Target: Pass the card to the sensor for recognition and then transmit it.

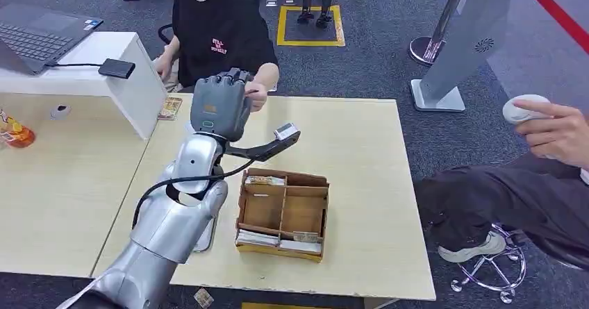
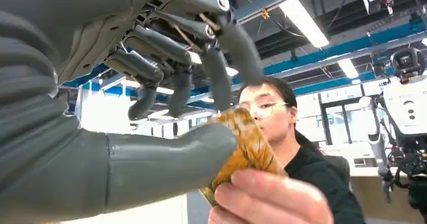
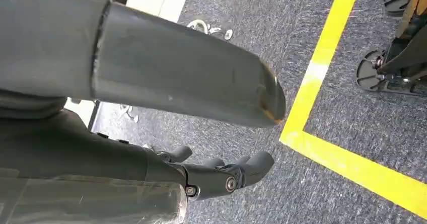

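reaching over the far edge of the table (image 1: 361, 184), the left hand (image 1: 221, 104) was open with its thumb at a card (image 2: 246, 143), and a person's hand (image 2: 269, 199) gripped that same card. the right hand (image 3: 221, 176) hung above the floor, fingers open, holding nothing. nearer, a box (image 1: 283, 214) sat close to the front edge.

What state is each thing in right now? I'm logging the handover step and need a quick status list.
card: at the left hand's thumb, gripped by a person's fingers.
left hand: raised over the table's far edge, open at the card.
person's hand: grasping the card.
right hand: hanging over the floor, fingers open, nothing in it.
laptop: lid open.
cardboard organizer: upright on the table, cards in some compartments.
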